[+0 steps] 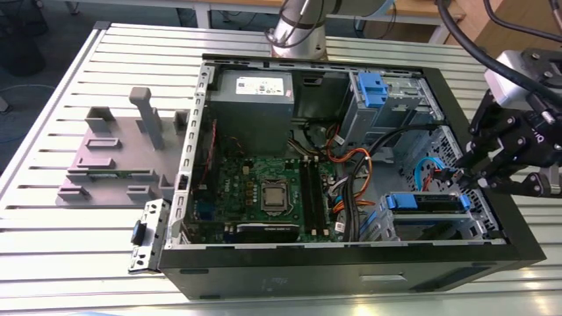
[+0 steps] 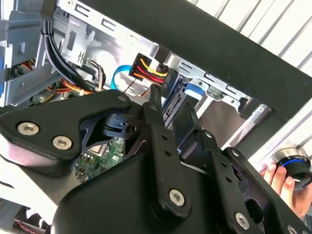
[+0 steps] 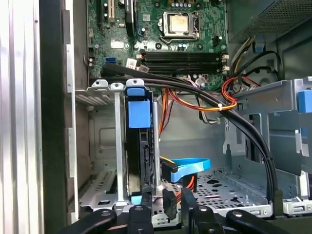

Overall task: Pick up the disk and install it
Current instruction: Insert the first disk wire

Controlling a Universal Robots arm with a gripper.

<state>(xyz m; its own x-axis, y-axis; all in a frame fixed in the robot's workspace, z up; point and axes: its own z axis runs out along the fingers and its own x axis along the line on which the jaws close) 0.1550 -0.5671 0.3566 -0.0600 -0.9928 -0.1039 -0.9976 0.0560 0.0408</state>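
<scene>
The disk (image 1: 426,201), dark-faced in its blue carrier bracket, sits in the lower drive cage of the open computer case (image 1: 351,266), near the exterior view's right. In the first wrist view the disk (image 3: 138,146) stands edge-on between the cage's metal rails, blue tab on top. My gripper (image 1: 459,176) hangs just beside that cage, over the case's right wall. Its black fingers (image 3: 138,214) stand a little apart, open, with nothing held between them. A black connector (image 2: 148,68) with yellow, red and black wires lies just past the fingertips (image 2: 155,95).
A blue flat cable (image 3: 191,168) and orange wires (image 3: 195,105) cross the case floor by the disk. A second blue-tabbed cage (image 1: 373,89) and grey power supply (image 1: 255,99) sit at the back. A grey stand (image 1: 123,151) is on the slatted table. A hand (image 2: 275,178) holds a round device outside the case.
</scene>
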